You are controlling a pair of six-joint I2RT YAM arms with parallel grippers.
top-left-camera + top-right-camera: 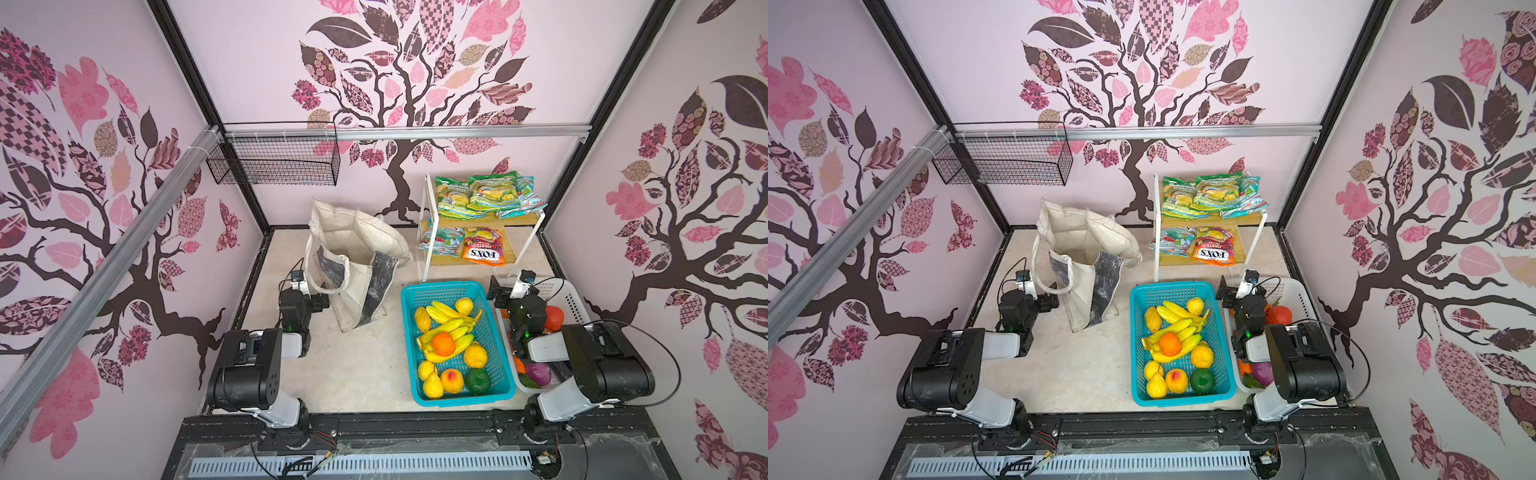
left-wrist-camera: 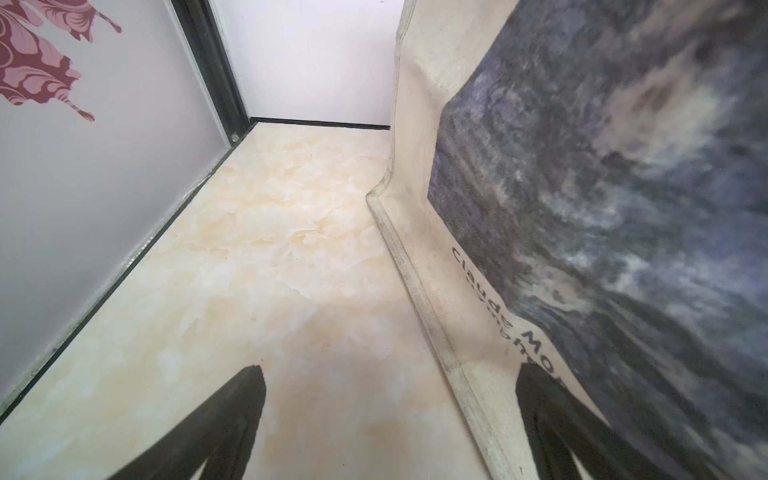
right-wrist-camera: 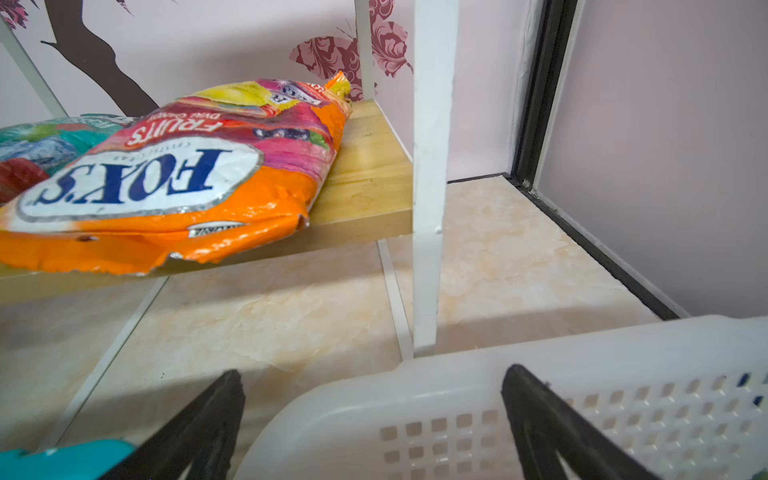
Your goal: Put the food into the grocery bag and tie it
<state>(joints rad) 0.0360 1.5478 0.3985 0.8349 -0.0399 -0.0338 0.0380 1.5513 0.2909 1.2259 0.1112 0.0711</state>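
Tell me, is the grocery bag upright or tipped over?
Upright, mouth open: the grocery bag stands on its base, its cream inside visible in both top views.

Walls: pale pink panels (image 1: pixel 257 62) are carrying a brown tree decal with pink and patterned leaves on the left, far and right sides.
Frame: black posts (image 1: pixel 195 83) are running up the far corners; a silver rail (image 1: pixel 457 132) is crossing the far wall.
Wire basket: a black one (image 1: pixel 274 162) is hanging from the rail, far left.
Surface: a cream marbled sheet (image 1: pixel 353 365) is lying flat.
Shelf: a white-framed rack (image 1: pixel 424 232) with wooden boards (image 3: pixel 374 166) is standing far right.
Light: soft, even light is falling.
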